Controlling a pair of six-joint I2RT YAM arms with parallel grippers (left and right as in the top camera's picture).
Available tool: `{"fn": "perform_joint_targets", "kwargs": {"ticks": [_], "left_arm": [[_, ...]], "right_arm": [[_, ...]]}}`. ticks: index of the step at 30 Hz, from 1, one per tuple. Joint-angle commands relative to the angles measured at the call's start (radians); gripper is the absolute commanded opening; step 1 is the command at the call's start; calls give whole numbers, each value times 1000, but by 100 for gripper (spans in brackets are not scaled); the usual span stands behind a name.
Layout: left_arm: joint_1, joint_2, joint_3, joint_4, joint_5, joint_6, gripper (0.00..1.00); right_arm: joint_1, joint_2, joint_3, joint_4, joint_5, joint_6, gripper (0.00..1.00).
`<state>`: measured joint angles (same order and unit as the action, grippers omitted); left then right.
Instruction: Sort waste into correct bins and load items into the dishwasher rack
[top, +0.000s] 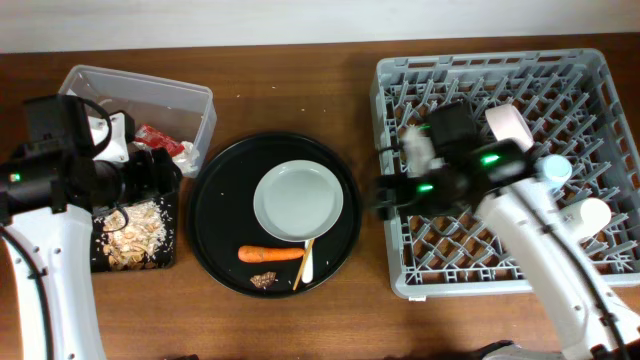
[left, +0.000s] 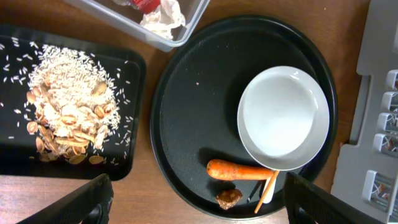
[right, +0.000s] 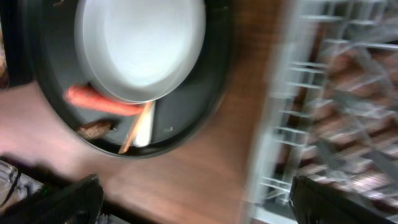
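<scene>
Two robot arms over a wooden desk (top: 290, 80), the left pincer (left: 198, 186) and right pincer (right: 193, 186) both spread wide and empty.

At centre frame a round black tray (top: 215, 215) holds the white plate (top: 298, 200). Below the plate lie the orange carrot (top: 270, 254), a small brown piece (top: 264, 281), and the white fork (top: 308, 268) beside a thin chopstick (top: 298, 278). At upper left the clear tub (top: 195, 95) contains the red sauce packet (top: 155, 137) and crumpled napkin (top: 186, 152). Beneath it the shallow black tray (top: 172, 255) carries rice scraps (top: 135, 230), and the left pincer hangs by these bins. The grey rack (top: 600, 80) fills the right of the frame, holding a light-blue cup (top: 556, 170), a white cup (top: 592, 214) and perhaps a bowl (top: 508, 124). The right pincer hovers at the rack's left edge.
</scene>
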<state>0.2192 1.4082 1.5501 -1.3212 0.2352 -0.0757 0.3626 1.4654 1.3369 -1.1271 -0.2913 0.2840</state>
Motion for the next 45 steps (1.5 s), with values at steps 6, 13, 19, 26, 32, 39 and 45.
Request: {"fn": "perform_joint_targets", "kwargs": {"ticks": [6, 13, 19, 26, 32, 39, 45], "left_arm": [[9, 0, 2, 0, 11, 0, 87], [9, 0, 2, 0, 11, 0, 87], [8, 0, 2, -1, 11, 0, 87], [8, 0, 2, -1, 11, 0, 87], [8, 0, 2, -5, 12, 0, 87], [8, 0, 2, -5, 11, 0, 87], [8, 0, 2, -4, 11, 0, 87]], "right_arm": [[254, 449, 11, 327, 191, 471, 87], [253, 572, 11, 383, 179, 516, 24], [237, 511, 162, 240, 282, 495, 4], [78, 222, 593, -203, 1242, 183, 4], [-35, 380, 586, -220, 1537, 196, 4], [-68, 618, 584, -255, 1447, 255, 4], [27, 666, 586, -283, 1270, 282, 4]]}}
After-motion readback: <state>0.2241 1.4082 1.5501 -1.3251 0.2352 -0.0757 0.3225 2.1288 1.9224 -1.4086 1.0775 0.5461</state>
